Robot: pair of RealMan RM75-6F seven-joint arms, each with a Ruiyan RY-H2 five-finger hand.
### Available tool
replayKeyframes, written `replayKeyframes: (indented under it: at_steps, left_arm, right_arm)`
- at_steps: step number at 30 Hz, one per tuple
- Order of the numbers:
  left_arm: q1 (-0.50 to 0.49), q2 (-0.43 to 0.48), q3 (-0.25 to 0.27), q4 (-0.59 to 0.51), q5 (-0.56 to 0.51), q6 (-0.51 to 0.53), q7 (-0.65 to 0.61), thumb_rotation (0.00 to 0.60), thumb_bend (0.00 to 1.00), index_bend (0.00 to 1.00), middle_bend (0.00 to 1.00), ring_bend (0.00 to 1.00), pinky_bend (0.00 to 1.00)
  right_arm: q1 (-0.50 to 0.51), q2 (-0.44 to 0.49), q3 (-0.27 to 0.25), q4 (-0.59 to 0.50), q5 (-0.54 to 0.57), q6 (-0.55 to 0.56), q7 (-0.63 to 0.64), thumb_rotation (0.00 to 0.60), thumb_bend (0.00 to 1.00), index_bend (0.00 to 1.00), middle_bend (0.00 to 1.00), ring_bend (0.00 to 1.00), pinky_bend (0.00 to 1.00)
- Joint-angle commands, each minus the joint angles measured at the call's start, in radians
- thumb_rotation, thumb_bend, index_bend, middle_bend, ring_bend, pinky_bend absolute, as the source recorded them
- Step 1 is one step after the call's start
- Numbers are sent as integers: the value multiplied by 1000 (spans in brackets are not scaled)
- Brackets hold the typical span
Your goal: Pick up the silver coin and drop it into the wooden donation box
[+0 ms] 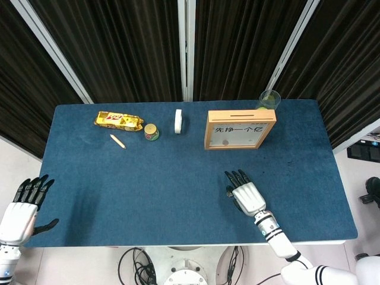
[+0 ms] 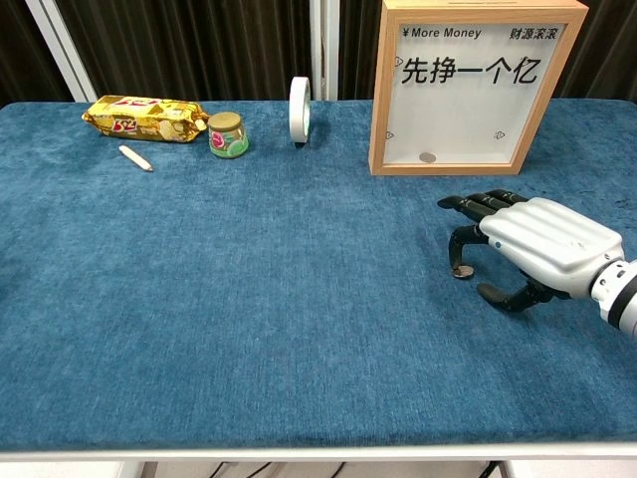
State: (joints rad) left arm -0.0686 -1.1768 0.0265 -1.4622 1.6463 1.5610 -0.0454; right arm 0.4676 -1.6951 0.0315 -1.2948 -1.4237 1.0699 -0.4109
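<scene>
The right hand rests palm-down on the near right part of the blue desk, its wrist leading off toward the near right edge. Its index finger is curled downward with the dark tip pointing at the cloth, while the other three stretch forward; the thumb reaches out separately on the near side. The silver coin lies flat on the desk directly under the curled fingertip, on the side of the hand facing the middle of the desk. One fingertip comes down right at the coin; whether it actually touches cannot be told. The coin is not lifted, and nothing is enclosed in the hand.

The left hand shows only in the head view, off the near left corner of the desk, fingers spread and grasping nothing.

Beyond the right fingers, well apart from them, the wooden donation box stands upright near the far edge, its glazed front facing the robot and a slot in its top. A coin already lies at the bottom inside it. Behind the box stands a green cup.

Farther from the fingers, toward the far left, stand a white tape roll on edge, a small jar, a yellow snack packet and a pale stick.
</scene>
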Motion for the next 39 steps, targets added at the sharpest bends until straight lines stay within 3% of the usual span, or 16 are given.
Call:
replayKeyframes:
  at_steps: [1, 21, 39]
  left_arm:
    - [0, 0, 0, 1, 0, 1, -4, 600, 113, 72, 0, 0, 0]
    - [-2, -6, 3, 11, 6, 2, -11, 600, 112, 72, 0, 0, 0]
    - [-1, -11, 3, 25, 5, 6, -24, 600, 112, 72, 0, 0, 0]
  right_arm:
    - [1, -3, 0, 4, 3, -1, -5, 600, 358, 480, 0, 0, 0]
    - [-1, -16, 2, 20, 2, 21, -14, 600, 382, 698, 0, 0, 0]
    - [-2, -21, 2, 31, 0, 29, -11, 600, 430, 741, 2, 0, 0]
